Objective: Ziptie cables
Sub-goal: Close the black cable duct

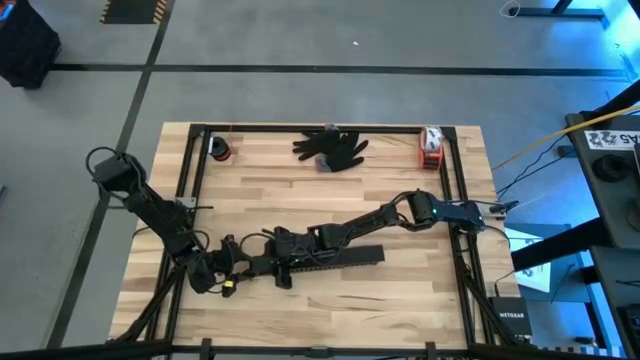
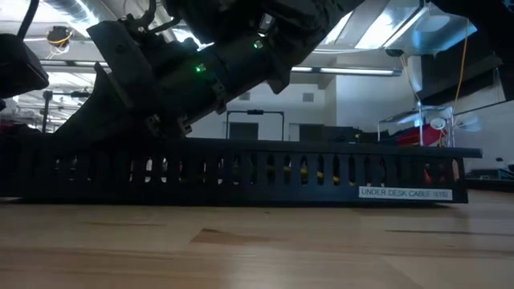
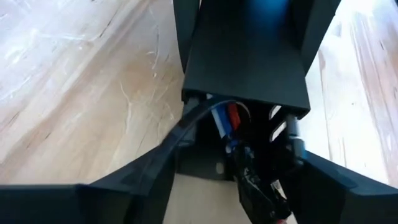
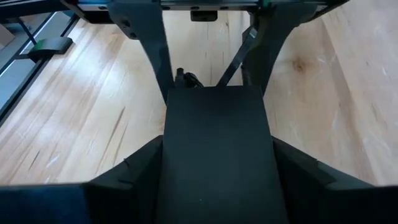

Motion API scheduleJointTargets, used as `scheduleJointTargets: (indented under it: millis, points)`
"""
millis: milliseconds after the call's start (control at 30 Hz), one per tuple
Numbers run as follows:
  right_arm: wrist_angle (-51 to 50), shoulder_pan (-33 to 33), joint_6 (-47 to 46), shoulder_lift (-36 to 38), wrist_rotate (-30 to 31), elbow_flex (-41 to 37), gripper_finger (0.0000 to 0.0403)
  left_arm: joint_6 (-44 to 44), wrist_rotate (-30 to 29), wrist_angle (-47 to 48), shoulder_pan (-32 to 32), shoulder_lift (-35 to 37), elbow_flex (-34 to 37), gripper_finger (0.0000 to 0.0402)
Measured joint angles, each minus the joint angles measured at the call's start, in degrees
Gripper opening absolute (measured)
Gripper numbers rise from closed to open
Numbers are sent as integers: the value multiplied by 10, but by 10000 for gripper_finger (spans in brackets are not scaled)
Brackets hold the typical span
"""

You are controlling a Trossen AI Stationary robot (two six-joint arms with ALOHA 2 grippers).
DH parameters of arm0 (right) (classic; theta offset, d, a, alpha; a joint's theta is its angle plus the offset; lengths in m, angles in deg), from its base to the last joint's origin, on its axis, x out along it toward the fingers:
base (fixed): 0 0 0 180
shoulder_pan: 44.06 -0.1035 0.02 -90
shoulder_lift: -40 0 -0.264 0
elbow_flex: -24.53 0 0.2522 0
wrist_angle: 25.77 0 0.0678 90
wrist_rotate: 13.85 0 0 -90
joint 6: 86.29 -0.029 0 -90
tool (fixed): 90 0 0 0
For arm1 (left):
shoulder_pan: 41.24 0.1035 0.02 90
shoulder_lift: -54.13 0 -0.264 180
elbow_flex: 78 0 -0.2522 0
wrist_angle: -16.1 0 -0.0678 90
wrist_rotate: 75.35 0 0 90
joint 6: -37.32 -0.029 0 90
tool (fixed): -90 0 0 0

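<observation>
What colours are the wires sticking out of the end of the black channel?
The cables show blue, red and white, clearest in the left wrist view at the channel's end.

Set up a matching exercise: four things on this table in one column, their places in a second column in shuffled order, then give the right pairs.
Things:
1. long black slotted plastic channel
2. black gloves
3. small orange and white box
4. bundle of thin white, blue and red cables

Places:
A. far right corner of the table
B. middle of the far edge
C. at the open end of the channel
D. near part of the table, between the two arms

Pairs: 1-D, 2-B, 3-A, 4-C
</observation>
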Motion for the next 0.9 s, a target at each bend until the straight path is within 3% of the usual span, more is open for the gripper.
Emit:
scheduleJointTargets:
  millis: [167,600,900]
  points:
    - [9,0,3,0,9,0,230,-14,0,0,1,0,0,219]
    - [45,0,14,-10,45,0,230,-35,8,-14,24,-1,0,225]
    - [30,0,-3,-11,28,3,230,-19,10,-16,24,-1,0,226]
